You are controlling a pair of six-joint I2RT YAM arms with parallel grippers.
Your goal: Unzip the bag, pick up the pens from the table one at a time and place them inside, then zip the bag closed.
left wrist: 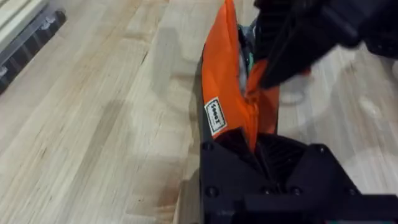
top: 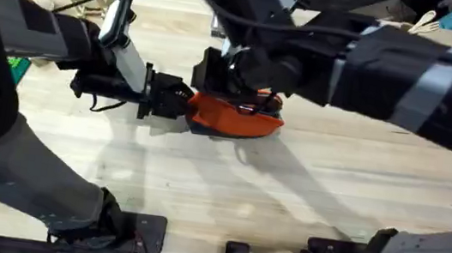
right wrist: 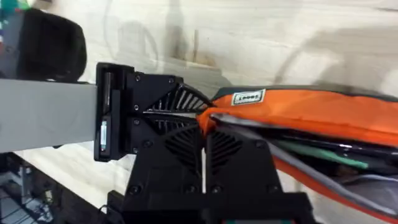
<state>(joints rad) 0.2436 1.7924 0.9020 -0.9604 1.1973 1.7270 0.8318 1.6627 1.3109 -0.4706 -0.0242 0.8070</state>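
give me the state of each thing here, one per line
bag: lying on the table, mouth open, one end pinched by the left gripper
green pen: inside the bag
left gripper: fingers shut on the bag's end
right gripper: fingers shut on the zipper's pull tab at the same end
table: bearing the bag

left hand [top: 179,101] pinched closed | right hand [top: 240,81] apparently closed, meeting left

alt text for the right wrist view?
The left gripper pinches the end of the orange bag, which lies open on the table. Inside the opening a green pen and a black pen lie lengthwise. The right gripper is shut at the same end.
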